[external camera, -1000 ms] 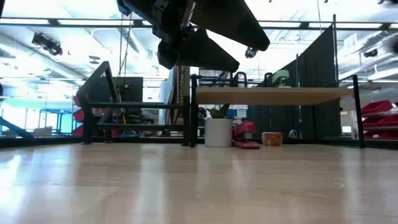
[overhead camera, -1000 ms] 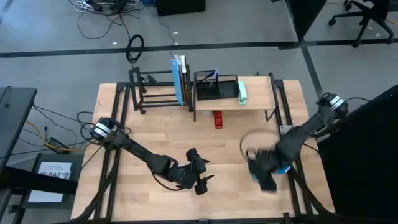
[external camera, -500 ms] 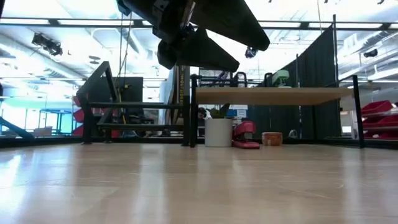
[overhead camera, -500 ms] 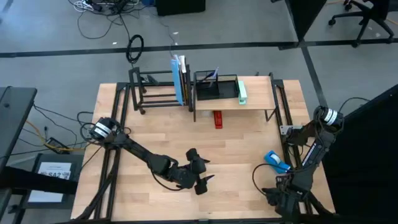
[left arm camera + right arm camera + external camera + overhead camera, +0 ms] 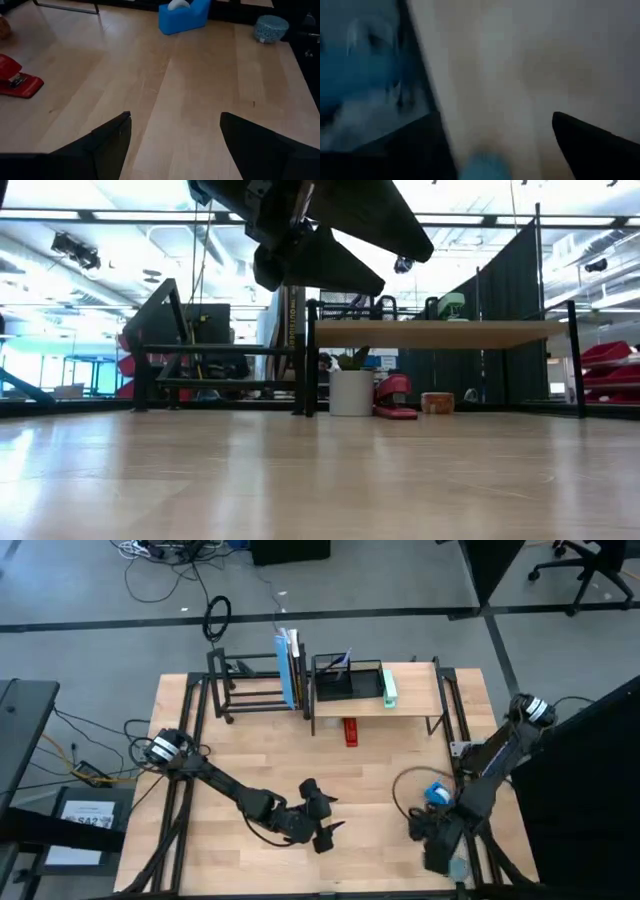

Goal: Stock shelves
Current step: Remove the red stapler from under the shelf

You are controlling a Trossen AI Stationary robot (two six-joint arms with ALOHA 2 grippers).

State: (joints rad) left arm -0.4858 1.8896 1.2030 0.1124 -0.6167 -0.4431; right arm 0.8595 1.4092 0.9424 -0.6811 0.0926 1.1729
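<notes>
Right claw [image 5: 440, 845] swung back beside blue tape dispenser [image 5: 437, 794], fingers apart, left claw [image 5: 322, 815] apart, unmoved

Left hand [image 5: 322, 823] hovers spread mid-table; right hand [image 5: 437, 845], fingers parted, sits at the near right edge.

We see our left end effector [image 5: 175, 145] with fingers spread over bare tabletop [image 5: 200, 90]; beyond lie a red stapler [image 5: 17, 82], blue tape dispenser [image 5: 182, 15] and small patterned bowl [image 5: 270, 28].
</notes>
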